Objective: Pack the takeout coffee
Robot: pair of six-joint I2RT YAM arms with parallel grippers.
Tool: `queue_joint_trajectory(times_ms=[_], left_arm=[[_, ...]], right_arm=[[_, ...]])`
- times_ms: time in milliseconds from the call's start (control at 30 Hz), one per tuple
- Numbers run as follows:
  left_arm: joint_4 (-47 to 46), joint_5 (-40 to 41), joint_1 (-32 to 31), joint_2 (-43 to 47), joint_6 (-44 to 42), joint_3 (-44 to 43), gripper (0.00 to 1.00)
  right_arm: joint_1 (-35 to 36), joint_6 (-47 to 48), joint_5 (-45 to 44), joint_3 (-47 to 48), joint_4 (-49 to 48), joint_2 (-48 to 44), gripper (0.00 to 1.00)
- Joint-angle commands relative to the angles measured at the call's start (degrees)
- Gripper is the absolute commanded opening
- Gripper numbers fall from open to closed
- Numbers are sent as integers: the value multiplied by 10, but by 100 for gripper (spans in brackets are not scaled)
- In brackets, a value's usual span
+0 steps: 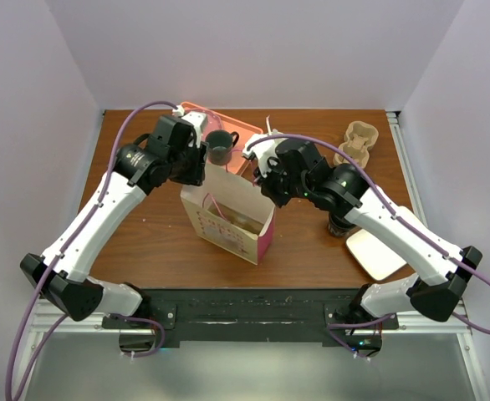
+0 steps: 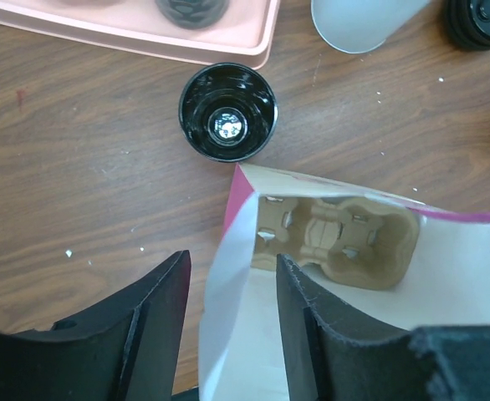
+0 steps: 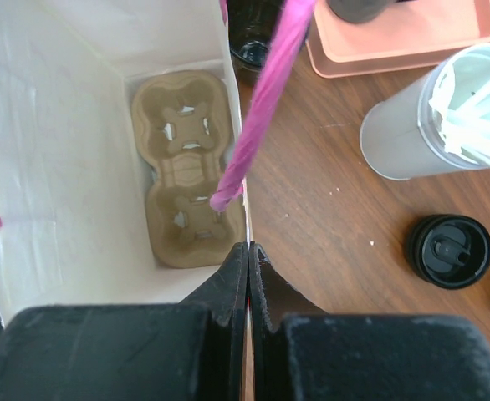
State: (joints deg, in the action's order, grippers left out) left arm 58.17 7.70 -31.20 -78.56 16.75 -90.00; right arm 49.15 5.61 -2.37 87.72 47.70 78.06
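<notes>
Seen from above, the takeout coffee shows only its round black lid (image 3: 448, 251), on the table right of the bag; its lettering is hidden. In the top view it is hidden beneath my right gripper. The white and pink paper bag (image 1: 228, 219) stands open mid-table with a cardboard cup carrier (image 3: 186, 167) on its floor. My right gripper (image 3: 249, 251) is shut on the bag's right wall. My left gripper (image 2: 232, 276) is open, its jaws astride the bag's left wall (image 2: 228, 276) without pinching it.
A lidless black cup (image 2: 227, 111) stands just behind the bag, in front of a pink tray (image 1: 228, 124). A translucent cup (image 3: 437, 117) stands right of the bag. A second cardboard carrier (image 1: 358, 142) lies back right. A white plate-like piece (image 1: 377, 251) lies near right. The bag's pink handle (image 3: 257, 109) crosses the right wrist view.
</notes>
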Motion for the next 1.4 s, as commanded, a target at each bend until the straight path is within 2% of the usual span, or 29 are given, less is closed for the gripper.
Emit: queue_joint_trajectory(times_ms=[0,100,200,233,300,333,400,433,467,500,567,600,700,800,867,900,1033,1233,1367], left_arm=[[-18,2,18,-12,-28,-22,50],[-25,-15,28,-23,-31,-22,45],[-25,-27,30,-21,-26,-13,31],[-26,-40,30,-19,-24,-11,22],[-30,-54,30,-7,-15,-4,15],[-31,-70,30,-4,-10,-1,7],[-43,-95,30,10,9,15,0],[-49,-117,30,16,18,24,0],[-54,-127,30,21,36,32,0],[-65,-131,30,32,44,50,0],[-76,-142,30,42,63,67,0],[-83,-144,30,50,68,78,0],[-84,-131,30,57,83,88,0],[-114,-126,30,75,95,104,0],[-127,-116,30,84,101,105,0],[-136,-109,30,92,103,102,0],[-169,-82,30,122,106,114,0],[-239,-89,30,195,105,187,0],[-248,-120,25,229,134,249,0]], right_arm=[[-1,15,22,-4,-31,-6,0],[0,14,22,-11,-31,-12,0],[-2,14,18,-18,-32,-18,0],[-2,14,16,-17,-32,-19,0],[-7,13,14,-19,-32,-19,0],[-9,9,12,-18,-35,-19,0],[-16,-1,7,-12,-37,-15,7],[-18,-15,5,-5,-31,-12,10],[-19,-24,-9,16,-26,-8,24],[-20,-37,-20,31,-19,-3,31],[-20,-84,-35,77,2,1,36],[-20,-100,-41,93,8,2,49],[-20,-172,-54,146,34,1,59],[-20,-230,-58,177,51,0,63],[-20,-278,-90,200,78,2,67],[-20,-296,-145,212,92,4,68],[-44,-370,-258,252,205,30,69],[-118,-376,-323,189,244,37,72],[-159,-386,-330,102,251,17,78]])
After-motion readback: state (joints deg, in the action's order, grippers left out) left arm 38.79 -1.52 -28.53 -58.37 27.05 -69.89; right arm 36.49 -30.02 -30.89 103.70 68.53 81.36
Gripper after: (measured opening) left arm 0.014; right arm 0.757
